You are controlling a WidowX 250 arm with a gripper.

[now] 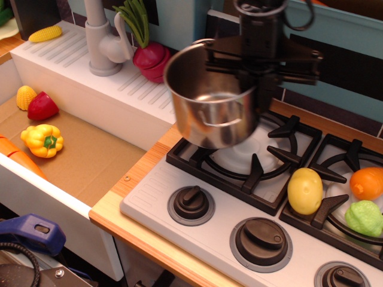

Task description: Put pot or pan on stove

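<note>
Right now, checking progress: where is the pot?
The pot hangs from the gripper, above the stove's left burner, right of the radish.

text: none readable | labels: none | brands: none | numbers: none | signs: none

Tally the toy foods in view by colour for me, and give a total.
Yellow: 4 — corn, corn, pepper, lemon
Red: 2 — pepper, radish
Orange: 2 — fruit, carrot
Green: 1 — vegetable
Total: 9
</note>
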